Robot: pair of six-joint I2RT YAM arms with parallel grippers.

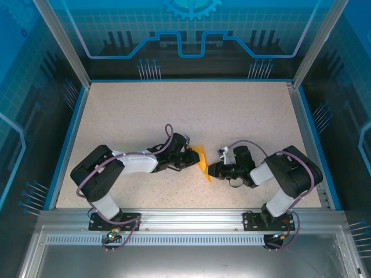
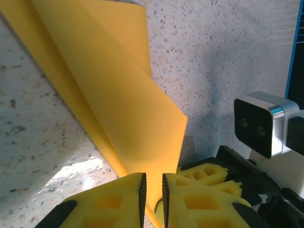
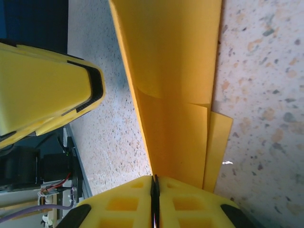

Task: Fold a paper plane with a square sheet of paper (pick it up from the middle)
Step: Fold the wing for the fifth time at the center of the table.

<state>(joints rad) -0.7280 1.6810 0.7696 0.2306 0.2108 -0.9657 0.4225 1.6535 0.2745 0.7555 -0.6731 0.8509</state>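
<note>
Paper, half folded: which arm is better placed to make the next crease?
Probably left. The right pincer is clamped shut on the folded paper, anchoring it; the left pincer has its jaws slightly apart around the paper's edge, so it looks freer to move.

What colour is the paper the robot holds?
The paper is plain orange-yellow, clearest in the right wrist view.

The sheet of paper [image 1: 203,161] is resting on the table [image 1: 174,110] just below frame centre. The left gripper [image 1: 194,158] is touching its left side; the right gripper [image 1: 211,171] is touching its lower right end.
</note>
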